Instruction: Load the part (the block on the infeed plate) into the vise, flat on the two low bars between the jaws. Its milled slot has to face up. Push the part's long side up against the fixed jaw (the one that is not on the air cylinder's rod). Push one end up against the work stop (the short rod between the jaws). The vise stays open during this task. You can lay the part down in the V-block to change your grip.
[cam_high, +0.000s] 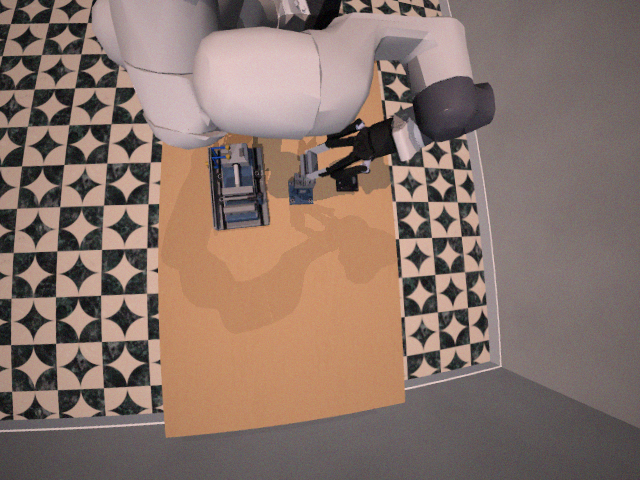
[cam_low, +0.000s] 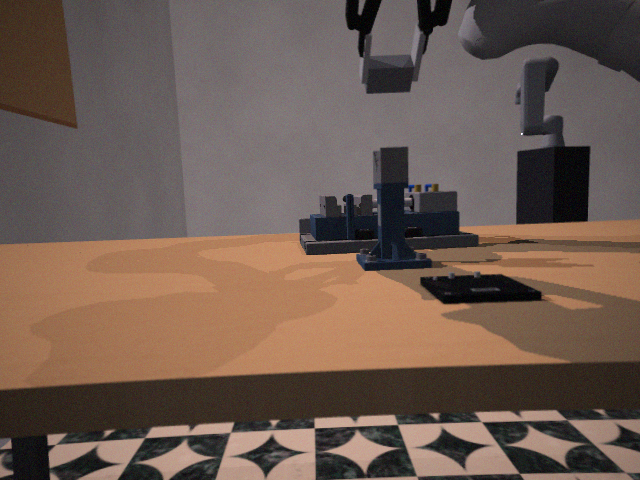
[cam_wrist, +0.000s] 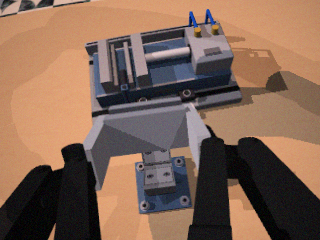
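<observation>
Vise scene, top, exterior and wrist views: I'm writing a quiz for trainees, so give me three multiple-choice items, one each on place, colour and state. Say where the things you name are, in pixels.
1. Where is the grey block?
A) On the black plate
B) Between the vise jaws
C) In the claw, above the table

2. What colour are the vise's two bent tubes?
A) Red
B) Blue
C) Green

3. How do the vise jaws stand?
A) Apart
B) Pressed together
C) Shut on the block

1 C: the claw (cam_low: 391, 69) grips the block (cam_low: 388, 77) (cam_wrist: 145, 131) in midair.
2 B: blue tubes rise from brass-coloured fittings (cam_wrist: 197, 32).
3 A: the wrist view shows a gap between the jaws.
</observation>
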